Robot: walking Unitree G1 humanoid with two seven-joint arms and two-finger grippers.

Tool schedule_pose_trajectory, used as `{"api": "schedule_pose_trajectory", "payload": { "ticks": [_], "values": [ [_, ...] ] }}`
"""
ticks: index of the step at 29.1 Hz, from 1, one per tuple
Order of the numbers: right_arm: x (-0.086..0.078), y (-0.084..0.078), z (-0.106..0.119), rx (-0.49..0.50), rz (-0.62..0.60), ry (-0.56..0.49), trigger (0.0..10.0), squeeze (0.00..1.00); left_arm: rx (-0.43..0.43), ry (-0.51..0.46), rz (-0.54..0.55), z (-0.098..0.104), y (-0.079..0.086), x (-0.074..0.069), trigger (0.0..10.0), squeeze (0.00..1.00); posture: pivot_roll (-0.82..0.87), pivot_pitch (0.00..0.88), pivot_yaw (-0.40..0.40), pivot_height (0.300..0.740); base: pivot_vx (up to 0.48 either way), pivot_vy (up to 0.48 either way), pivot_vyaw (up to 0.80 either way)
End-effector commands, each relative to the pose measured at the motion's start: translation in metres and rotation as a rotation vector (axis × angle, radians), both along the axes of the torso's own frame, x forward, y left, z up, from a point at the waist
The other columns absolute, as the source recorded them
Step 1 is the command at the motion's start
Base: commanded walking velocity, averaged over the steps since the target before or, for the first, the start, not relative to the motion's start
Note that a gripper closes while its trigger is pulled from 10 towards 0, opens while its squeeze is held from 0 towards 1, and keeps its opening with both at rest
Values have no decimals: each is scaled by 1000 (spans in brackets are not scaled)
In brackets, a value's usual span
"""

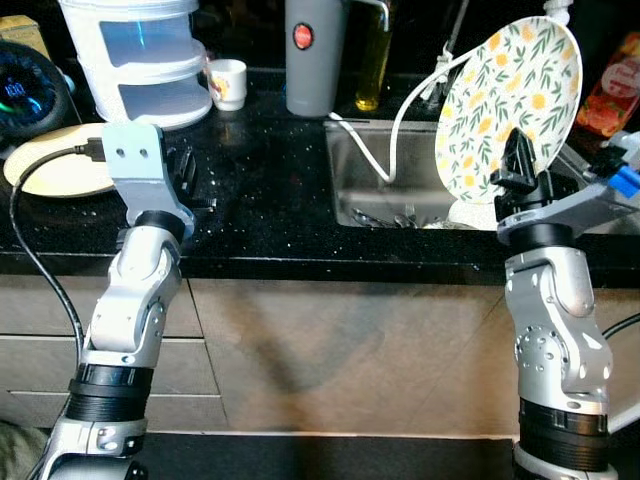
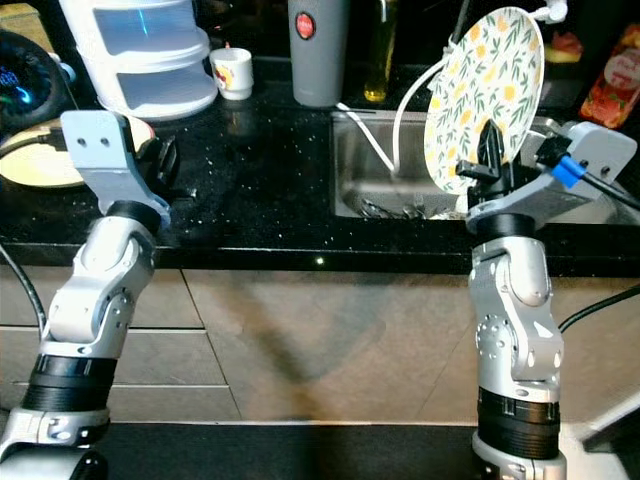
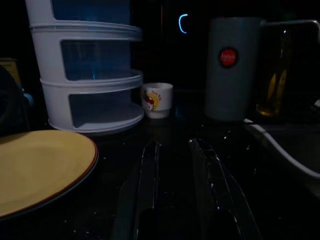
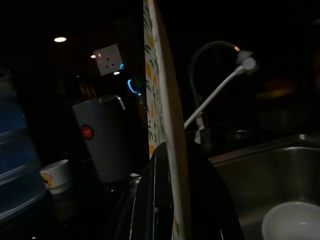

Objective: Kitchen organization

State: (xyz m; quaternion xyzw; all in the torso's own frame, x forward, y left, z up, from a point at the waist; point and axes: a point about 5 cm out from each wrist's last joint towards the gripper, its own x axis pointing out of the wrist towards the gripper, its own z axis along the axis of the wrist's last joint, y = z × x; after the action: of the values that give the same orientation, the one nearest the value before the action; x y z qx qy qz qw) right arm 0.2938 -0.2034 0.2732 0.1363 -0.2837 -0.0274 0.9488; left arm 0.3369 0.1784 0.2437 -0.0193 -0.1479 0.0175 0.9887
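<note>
White plate [image 1: 508, 108] with yellow flowers and green leaves, upright over sink [image 1: 372, 176], clamped by right gripper [image 1: 519, 165]

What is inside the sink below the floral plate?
In the sink: cutlery and a white bowl on its floor. The floral plate, held upright by the right gripper, hides whatever lies behind it.

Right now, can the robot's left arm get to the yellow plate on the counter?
Probably yes. The left gripper hangs low over the black counter, and the yellow plate lies flat just to its left. Nothing stands between them, and the fingers are open.
</note>
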Motion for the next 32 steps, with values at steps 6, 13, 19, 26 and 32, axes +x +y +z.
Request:
{"api": "schedule_pose_trajectory", "payload": {
  "ticks": [6, 13, 19, 26, 32],
  "values": [
    [-2, 3, 3, -3, 12, -19, 10000, 0, -35, 28, 1, -3, 1, 1, 10000, 0, 77, 18, -28, 740, 0, 80, 0],
    [-2, 4, 3, -1, 12, -18, 10000, 0, -45, 28, 5, -4, 1, 2, 10000, 0, 77, 18, -28, 740, 0, 480, 0],
    [-2, 4, 3, -1, 13, -19, 10000, 0, -38, 28, 5, -3, 2, 2, 10000, 0, 78, 20, -28, 740, 0, 480, 0],
    [-2, 4, 3, 1, 12, -19, 10000, 0, -47, 28, 4, -3, 1, 2, 10000, 0, 78, 22, -27, 740, 0, 69, 0],
    [-3, 4, 3, 3, 11, -19, 10000, 0, -28, 35, -2, -4, 0, 2, 10000, 0, 76, 24, -24, 740, 0, 0, 0]
  ]
}}
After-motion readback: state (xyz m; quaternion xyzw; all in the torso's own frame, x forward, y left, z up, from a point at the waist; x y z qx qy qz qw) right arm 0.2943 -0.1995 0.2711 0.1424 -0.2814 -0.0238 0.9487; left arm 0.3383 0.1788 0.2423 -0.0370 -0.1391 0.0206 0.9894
